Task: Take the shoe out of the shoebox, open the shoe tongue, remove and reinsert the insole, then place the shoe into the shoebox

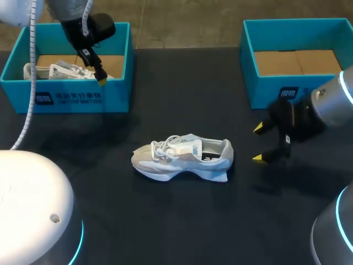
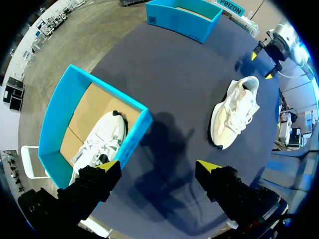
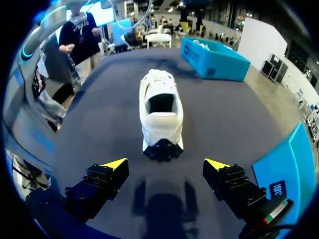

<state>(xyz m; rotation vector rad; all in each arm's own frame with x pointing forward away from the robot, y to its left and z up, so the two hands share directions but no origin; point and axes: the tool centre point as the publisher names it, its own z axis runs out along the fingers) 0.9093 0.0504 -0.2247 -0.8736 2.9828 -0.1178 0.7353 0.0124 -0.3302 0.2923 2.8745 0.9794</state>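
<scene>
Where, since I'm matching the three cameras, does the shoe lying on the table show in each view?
Head view: the shoe lies mid-table, heel toward the right pincer.
Left wrist view: the shoe lies ahead of the left pincer, off to one side.
Right wrist view: the shoe is straight ahead of the right pincer, heel nearest.
Shared landmark: the blue shoebox holding another shoe.

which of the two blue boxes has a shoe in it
The left box: a white shoe lies inside it. The right box shows only a bare cardboard floor.
</scene>
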